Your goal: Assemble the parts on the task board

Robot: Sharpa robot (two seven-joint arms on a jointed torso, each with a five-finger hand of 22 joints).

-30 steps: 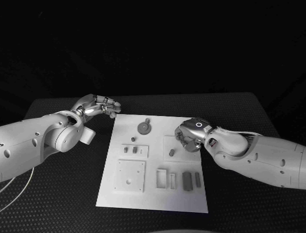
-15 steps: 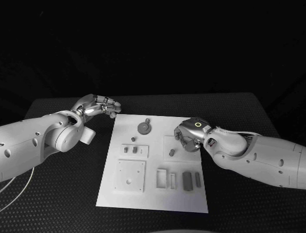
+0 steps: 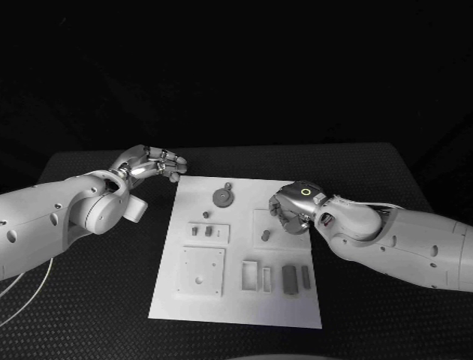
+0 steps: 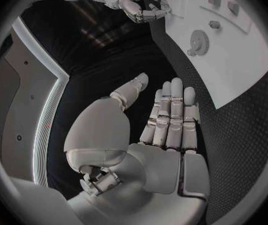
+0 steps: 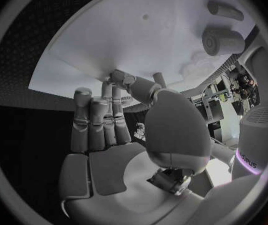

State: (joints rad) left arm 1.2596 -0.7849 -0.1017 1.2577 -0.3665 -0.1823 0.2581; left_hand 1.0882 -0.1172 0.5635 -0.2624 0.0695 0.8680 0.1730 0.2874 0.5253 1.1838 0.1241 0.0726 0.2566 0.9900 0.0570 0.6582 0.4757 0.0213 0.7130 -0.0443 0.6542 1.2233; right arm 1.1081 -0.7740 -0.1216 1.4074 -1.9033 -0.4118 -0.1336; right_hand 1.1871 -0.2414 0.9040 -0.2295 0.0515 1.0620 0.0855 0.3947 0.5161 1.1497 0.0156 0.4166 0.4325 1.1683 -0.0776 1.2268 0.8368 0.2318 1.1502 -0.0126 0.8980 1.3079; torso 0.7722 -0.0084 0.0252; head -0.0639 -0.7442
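Parts lie spread over the white task board (image 3: 302, 311), which sits flat in the middle of the black table (image 3: 378, 165). Near the board's far edge is a round grey disc (image 3: 224, 197) with a small tab; the left wrist view shows it too (image 4: 198, 38). Below it, a small peg (image 3: 205, 214) stands above a flat oblong plate (image 3: 207, 233) holding two little pieces. Toward the near left is a square plate (image 3: 203, 272) with a hole in it. To its right are two pale upright frames (image 3: 258, 276) and two darker bars (image 3: 296, 277). A small dark piece (image 3: 266, 235) lies near the board's middle.

The right hand (image 3: 294, 208) is over the board's far right part, fingers bent down toward its surface. In the right wrist view (image 5: 118, 115) the fingers are bent toward the thumb and their tips (image 5: 117, 76) reach the board's edge (image 5: 65, 80), with two short cylinders (image 5: 223, 40) beyond; I cannot tell whether it holds anything.

The left hand (image 3: 150, 163) is above the table just beside the board's far left corner, apart from the board. In the left wrist view (image 4: 165, 120) its fingers are stretched out close together, thumb set aside, nothing in them.
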